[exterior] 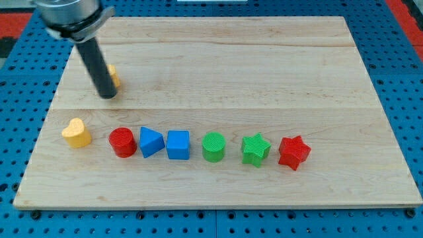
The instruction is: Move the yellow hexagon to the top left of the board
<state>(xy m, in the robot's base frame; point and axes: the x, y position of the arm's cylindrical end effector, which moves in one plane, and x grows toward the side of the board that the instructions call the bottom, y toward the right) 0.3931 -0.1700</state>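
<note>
Yellow plastic hexagon block (pixel 114 75), upper-left of pale wood-grain board (pixel 264 66), mostly hidden behind dark rod.
Tip (pixel 107 96) touching hexagon's front-left; no fingers; orientation and long axis unclear.

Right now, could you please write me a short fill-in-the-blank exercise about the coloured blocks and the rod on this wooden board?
1. My tip stands right beside the yellow hexagon block, which the rod partly ____.
2. In the row, the blue cube sits between the blue triangular block and the green ____.
3. The block farthest to the view's right is the ____ star.
4. The yellow heart-shaped block lies to the view's ____ of the red cylinder.

Missing words: hides; cylinder; red; left
</note>
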